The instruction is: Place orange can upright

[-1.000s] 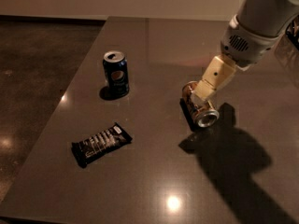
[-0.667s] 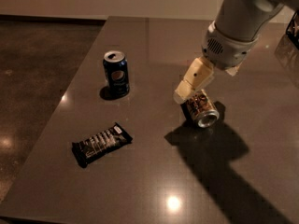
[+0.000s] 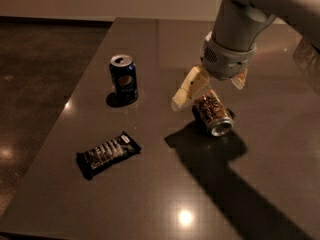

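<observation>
The orange can (image 3: 212,113) lies on its side on the dark table (image 3: 150,194), its silver end facing the front right. My gripper (image 3: 209,91) hangs right above the can's far end. Its fingers are spread: one cream finger (image 3: 188,89) reaches down to the can's left, the other (image 3: 239,79) shows to the right behind it. The can rests on the table between them, and the fingers do not clamp it.
A dark blue Pepsi can (image 3: 123,78) stands upright to the left of my gripper. A black snack bar wrapper (image 3: 107,154) lies near the table's front left. The table's left edge drops to a dark floor (image 3: 35,74).
My arm has swung left and come lower over the lying can, so that the fingers now straddle its far end. The can has stayed in place on its side.
</observation>
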Motion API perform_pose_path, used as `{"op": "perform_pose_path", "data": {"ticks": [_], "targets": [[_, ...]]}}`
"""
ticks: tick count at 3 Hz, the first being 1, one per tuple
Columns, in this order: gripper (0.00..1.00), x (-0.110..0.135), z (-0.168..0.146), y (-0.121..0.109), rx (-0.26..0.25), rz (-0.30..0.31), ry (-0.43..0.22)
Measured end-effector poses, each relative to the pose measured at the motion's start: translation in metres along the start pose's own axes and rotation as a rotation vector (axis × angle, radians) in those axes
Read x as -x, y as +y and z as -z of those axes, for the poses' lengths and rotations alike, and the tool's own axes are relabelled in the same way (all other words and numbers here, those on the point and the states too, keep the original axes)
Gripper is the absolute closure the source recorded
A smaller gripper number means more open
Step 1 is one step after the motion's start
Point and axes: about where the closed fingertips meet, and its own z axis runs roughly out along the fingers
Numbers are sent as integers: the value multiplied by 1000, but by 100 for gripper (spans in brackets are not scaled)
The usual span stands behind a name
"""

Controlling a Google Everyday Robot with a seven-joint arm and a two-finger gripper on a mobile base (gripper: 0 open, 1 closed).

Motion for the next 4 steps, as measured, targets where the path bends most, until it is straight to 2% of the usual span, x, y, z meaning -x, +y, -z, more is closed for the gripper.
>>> {"op": "perform_pose_path", "data": {"ticks": [2, 4], "targets": [[0, 5, -18, 3, 0, -57, 33], [0, 5, -31, -1, -38, -112, 74]]}}
